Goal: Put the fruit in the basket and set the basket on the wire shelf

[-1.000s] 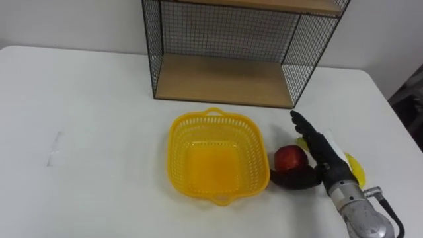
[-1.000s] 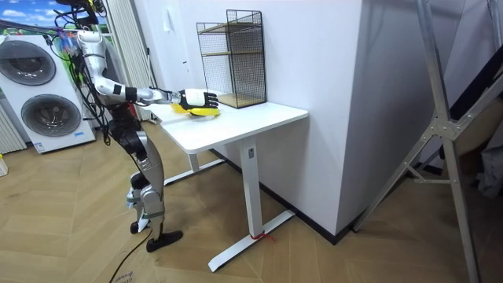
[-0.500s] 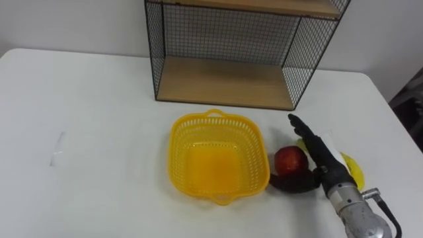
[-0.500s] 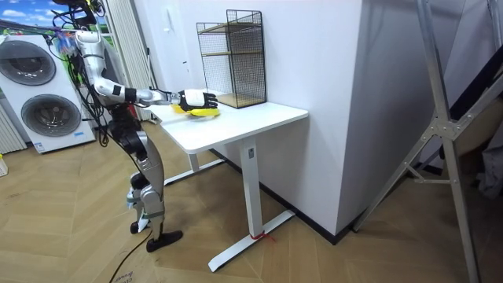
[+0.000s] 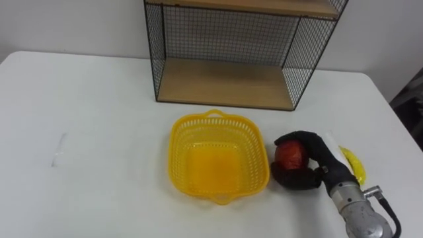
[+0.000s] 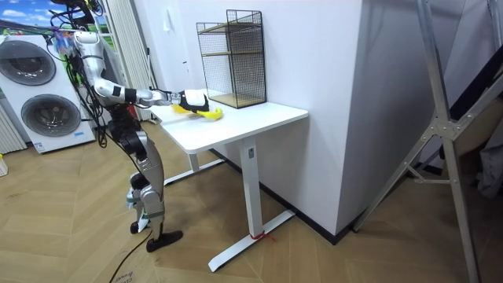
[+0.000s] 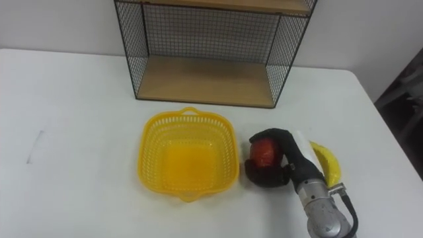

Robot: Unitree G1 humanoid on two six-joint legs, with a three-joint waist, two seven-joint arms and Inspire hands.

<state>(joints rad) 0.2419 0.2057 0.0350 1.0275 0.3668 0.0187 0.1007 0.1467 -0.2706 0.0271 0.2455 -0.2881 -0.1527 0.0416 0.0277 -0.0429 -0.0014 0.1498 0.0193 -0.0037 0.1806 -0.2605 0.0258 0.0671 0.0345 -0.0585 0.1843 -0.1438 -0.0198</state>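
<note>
The white counter (image 5: pixel 99 99) carries everything, and in the room view the robot stands at its left end with the right arm reaching out over the top. At the back against the wall stands the wire shelf (image 5: pixel 225 82). Its lower wooden board is bare, so there is room for the basket when the time comes.

The yellow basket (image 5: pixel 173 142) sits just in front of the shelf with nothing in it. It lies close beside the fruit, so each piece needs only a short lift over the rim.

The right hand (image 5: pixel 316 149) is clenched around the red apple (image 5: pixel 289 154), with the dark fingers curled over the top and the thumb wrapped low on the near side. The apple rests on the counter just to the right of the basket, so I judge the grip is being made firm for a lift.

The banana (image 5: pixel 352 163) lies on the counter behind the wrist, untouched, and is likely to be taken second.
</note>
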